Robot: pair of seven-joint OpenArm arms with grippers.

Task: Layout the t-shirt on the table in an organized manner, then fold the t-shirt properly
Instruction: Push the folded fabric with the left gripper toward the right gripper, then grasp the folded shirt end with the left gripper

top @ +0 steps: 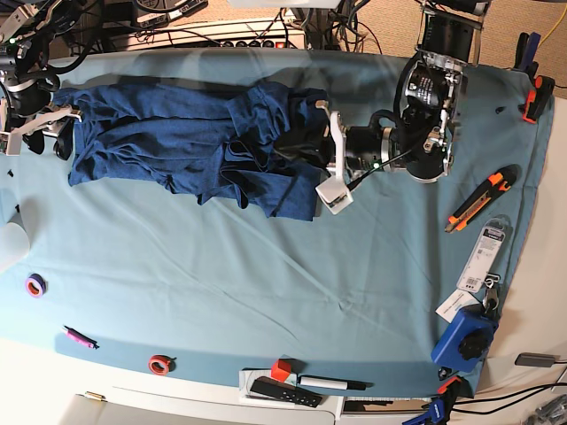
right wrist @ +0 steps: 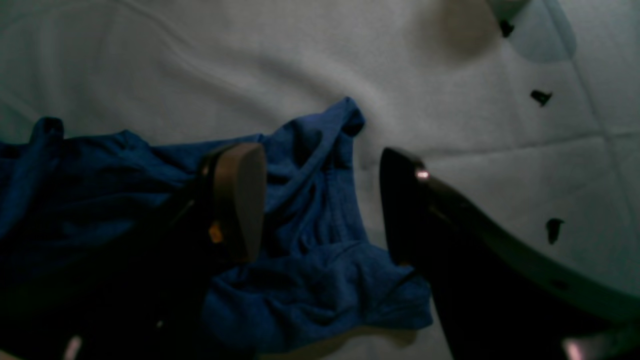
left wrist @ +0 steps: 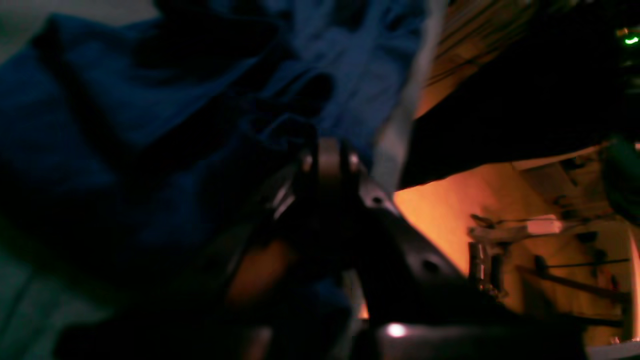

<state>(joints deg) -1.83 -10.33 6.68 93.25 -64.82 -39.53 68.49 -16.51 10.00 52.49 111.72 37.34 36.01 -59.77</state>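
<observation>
The t-shirt [top: 190, 146] lies spread across the far part of the desk [top: 266, 266], the left pincer [top: 310, 142] at one end, the right pincer [top: 62, 133] at the other. A utility knife [top: 478, 200] lies well apart.

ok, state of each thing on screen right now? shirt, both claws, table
t-shirt: bunched and wrinkled, stretched between the two claws, not folded
left claw: shut on the t-shirt's edge
right claw: open, empty, hovering above the shirt's end
table: covered in teal cloth, shirt lies along the far side
utility knife: lying flat near the table's edge, blade state unclear
</observation>
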